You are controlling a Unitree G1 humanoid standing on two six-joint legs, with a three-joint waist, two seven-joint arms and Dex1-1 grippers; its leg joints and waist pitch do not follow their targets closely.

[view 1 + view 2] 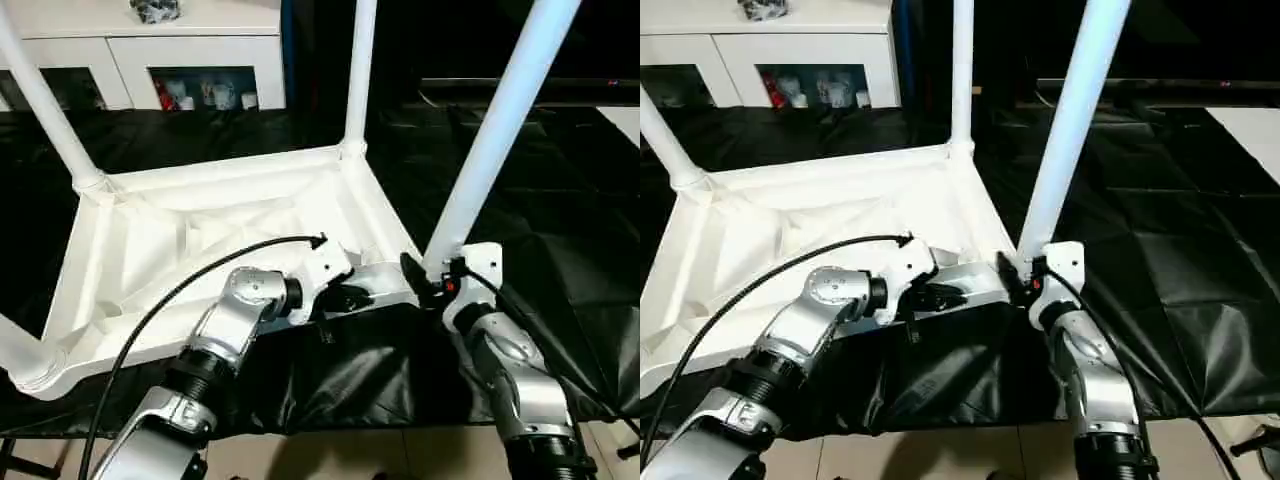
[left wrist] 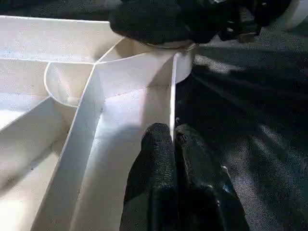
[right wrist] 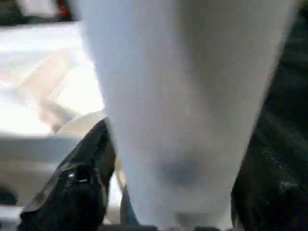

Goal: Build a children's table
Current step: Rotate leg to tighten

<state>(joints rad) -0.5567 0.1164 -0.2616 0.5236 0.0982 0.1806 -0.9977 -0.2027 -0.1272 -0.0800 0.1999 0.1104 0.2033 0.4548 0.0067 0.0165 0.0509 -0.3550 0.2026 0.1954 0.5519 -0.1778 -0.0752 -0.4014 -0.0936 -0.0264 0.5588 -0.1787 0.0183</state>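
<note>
The white tabletop [image 1: 200, 250] lies upside down on a worktop draped in black sheeting [image 1: 560, 200], its ribbed underside facing up and white legs standing in its corner sockets.

The left claw [image 2: 172, 139] is pressed together on the thin near rim of the tabletop, one black finger [image 2: 156, 154] inside the wall and the other outside it, just short of the corner socket nearest the robot's right arm. A black cable [image 1: 200, 275] arcs over the silver left forearm [image 1: 235, 320] behind that claw.

Just beyond the left claw, at that same corner, the right claw [image 1: 432, 282] sits at the foot of the near-right leg [image 1: 495, 130], which rises steeply and leans slightly away. Its black fingers [image 3: 82, 183] stand on either side of the leg's base; whether they squeeze the tube or merely flank it cannot be told.

Further off from both claws, another leg [image 1: 358, 75] stands upright at the far corner, one [image 1: 45, 105] at the far-left corner, and the stub of a fourth [image 1: 20, 350] at the near-left corner.

Behind the worktop stands a white cabinet [image 1: 180, 50] with glass doors.
</note>
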